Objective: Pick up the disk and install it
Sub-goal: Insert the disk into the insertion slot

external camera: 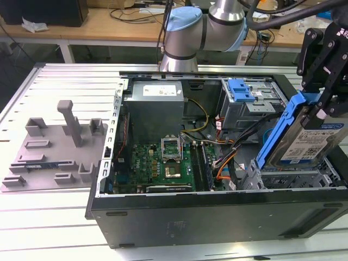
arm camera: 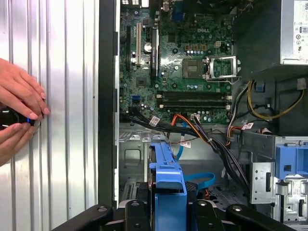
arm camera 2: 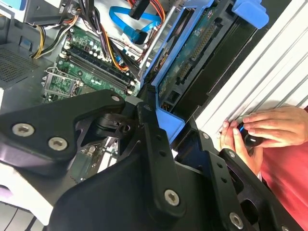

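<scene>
**Concealed areas.** In the exterior view the disk (external camera: 312, 142), a flat rectangular silver metal hard drive with a white-and-blue label in a blue plastic bracket, is cut off at the picture's right edge. Its lower end meets the silver perforated metal drive cage (external camera: 293, 179), and contact between the two cannot be determined. In the first wrist view the disk (arm camera: 166, 168) appears edge-on, so only the blue bracket shows. In the second wrist view the disk (arm camera 2: 192, 53) presents its green circuit-board underside.

**Position.** The disk is tilted, raised end toward the exterior view's right, over the cage at the front corner of the open black metal computer case (external camera: 217, 212).

**Tool.** The black linkage-fingered gripper (external camera: 321, 109) is clamped on the disk's upper part, one finger on each face.

**Surroundings.** Inside the case lie a green motherboard (external camera: 163, 163) and a grey metal power supply box (external camera: 155, 106). On the ribbed aluminium table (arm camera: 72, 96) beside the case, a person's hands (arm camera: 19, 110) hold a small dark device (arm camera: 9, 118) with a blue light.
</scene>
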`<state>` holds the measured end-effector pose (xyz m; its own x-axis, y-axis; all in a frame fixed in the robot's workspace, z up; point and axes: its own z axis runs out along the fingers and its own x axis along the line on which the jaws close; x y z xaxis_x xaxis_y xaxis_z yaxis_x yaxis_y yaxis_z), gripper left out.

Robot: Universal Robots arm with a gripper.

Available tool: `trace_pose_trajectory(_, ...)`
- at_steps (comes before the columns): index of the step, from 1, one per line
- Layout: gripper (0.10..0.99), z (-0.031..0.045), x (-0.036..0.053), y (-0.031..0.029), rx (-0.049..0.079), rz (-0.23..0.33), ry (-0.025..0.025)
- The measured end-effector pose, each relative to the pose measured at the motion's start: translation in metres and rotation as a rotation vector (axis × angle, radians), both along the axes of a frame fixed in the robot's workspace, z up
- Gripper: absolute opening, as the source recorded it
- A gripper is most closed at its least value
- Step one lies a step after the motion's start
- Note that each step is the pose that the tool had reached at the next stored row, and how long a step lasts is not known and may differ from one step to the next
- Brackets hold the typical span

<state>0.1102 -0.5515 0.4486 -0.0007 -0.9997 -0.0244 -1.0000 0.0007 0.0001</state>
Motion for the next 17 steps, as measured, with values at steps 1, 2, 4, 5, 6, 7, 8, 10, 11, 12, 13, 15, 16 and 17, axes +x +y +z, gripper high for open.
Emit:
trace_pose_trajectory(1,0.369,-0.0062,0.0000,0.0000,0.000,0.000,0.0000)
trace_pose_trajectory(2,0.369,-0.0071,0.0000,0.0000,0.000,0.000,0.0000)
trace_pose_trajectory(4,0.369,-0.0085,0.0000,-0.0001,0.000,0.000,0.0000)
trace_pose_trajectory(5,0.369,-0.0093,0.0000,-0.0001,0.000,0.000,0.0000)
trace_pose_trajectory(6,0.369,-0.0099,0.0000,-0.0002,0.000,0.000,0.0000)
trace_pose_trajectory(7,0.369,-0.0107,0.0000,-0.0002,0.000,0.000,0.0000)
trace_pose_trajectory(8,0.369,-0.0114,0.0000,-0.0003,0.000,0.000,0.0000)
trace_pose_trajectory(10,0.369,-0.0129,0.0000,-0.0004,0.000,0.000,0.0000)
trace_pose_trajectory(11,0.369,-0.0136,0.0000,-0.0004,0.000,0.000,0.0000)
trace_pose_trajectory(12,0.369,-0.0144,0.0000,-0.0005,0.000,0.000,0.0000)
trace_pose_trajectory(13,0.369,-0.0151,0.0000,-0.0005,0.000,0.000,0.0000)
trace_pose_trajectory(15,0.369,-0.0189,0.0000,-0.0009,0.000,0.000,0.0000)
trace_pose_trajectory(16,0.369,-0.0200,0.0000,-0.0010,0.000,0.000,0.0000)
trace_pose_trajectory(17,0.369,-0.0207,0.0000,-0.0011,0.000,0.000,0.0000)
